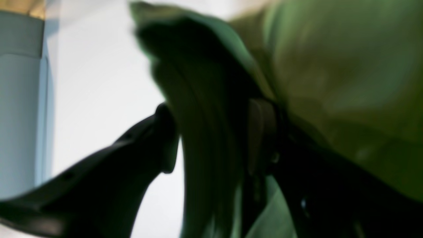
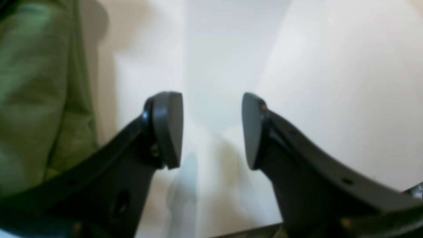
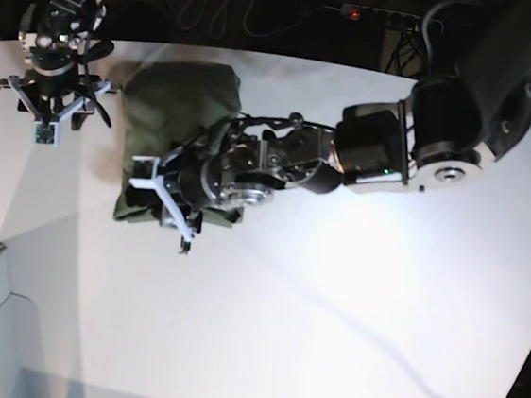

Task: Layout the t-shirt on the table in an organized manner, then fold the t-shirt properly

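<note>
The white table (image 3: 330, 310) fills most of the base view, and its curved far edge is seen against a dark background with cables. All other places are given here relative to the t-shirt (image 3: 174, 118), an olive-green bundle that is bunched and partly folded on the far left part of the table, well away from the near edge.

The left arm (image 3: 443, 132) is stretched across from the right side of the base view, and its wrist is laid over the near edge of the t-shirt. The left gripper (image 1: 211, 138) is part open around a thick fold of the t-shirt (image 1: 330, 82): in the left wrist view the green cloth lies between the two dark pads and spills above and below them, though this view is blurred.

The right arm (image 3: 62, 7) is placed to the left of the t-shirt, apart from it. The right gripper (image 2: 212, 129) is held with its jaws wide, and nothing but bare table (image 2: 330, 82) is seen between its pads (image 2: 168, 129). In the right wrist view the t-shirt (image 2: 36, 92) is found at the left border, beside the left-hand finger but not between the two.
</note>
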Controlling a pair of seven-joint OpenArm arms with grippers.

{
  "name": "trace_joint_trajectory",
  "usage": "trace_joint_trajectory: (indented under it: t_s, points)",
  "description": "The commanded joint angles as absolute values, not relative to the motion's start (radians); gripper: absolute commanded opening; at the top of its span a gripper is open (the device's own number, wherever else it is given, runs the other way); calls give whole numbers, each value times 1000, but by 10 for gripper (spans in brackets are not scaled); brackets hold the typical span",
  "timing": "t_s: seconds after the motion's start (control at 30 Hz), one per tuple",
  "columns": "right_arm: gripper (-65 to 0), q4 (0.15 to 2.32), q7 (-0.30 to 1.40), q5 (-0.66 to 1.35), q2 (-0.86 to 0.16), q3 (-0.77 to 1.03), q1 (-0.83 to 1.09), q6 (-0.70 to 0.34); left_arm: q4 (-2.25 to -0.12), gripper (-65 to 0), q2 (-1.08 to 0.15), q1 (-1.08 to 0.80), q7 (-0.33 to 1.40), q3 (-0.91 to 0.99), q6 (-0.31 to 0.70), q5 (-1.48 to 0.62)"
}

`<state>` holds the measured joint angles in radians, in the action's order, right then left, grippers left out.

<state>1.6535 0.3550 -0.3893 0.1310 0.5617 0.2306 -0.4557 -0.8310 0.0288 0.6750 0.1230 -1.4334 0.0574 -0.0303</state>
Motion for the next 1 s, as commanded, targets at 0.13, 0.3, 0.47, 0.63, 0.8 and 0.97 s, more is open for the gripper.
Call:
trace_joint_trajectory:
  t_s: [0.13, 0.3, 0.47, 0.63, 0.8, 0.97]
  points:
    - [-361, 1673, 334, -392, 140, 561, 226, -452, -909, -348, 15, 711, 107, -1336, 41, -25]
    - [-361, 1675, 334, -390, 140, 559, 242, -452, -981, -348, -24, 710, 107, -1222, 41, -25]
    - [-362, 1699, 334, -389, 140, 559, 246, -452, -1073, -351, -77, 677, 107, -1003, 41, -31]
    - [-365, 1784, 335, -387, 156, 561, 292, -452, -1244, -358, -125, 507, 107, -587, 41, -35]
    - [-505, 1837, 338, -387, 157, 561, 361, -452, -1465, -639, -125, 232, 200, -162, 41, -35]
    - [-650, 1842, 337, -328, 157, 561, 443, -452, -1607, -647, -117, -7, 341, 105, 41, -53]
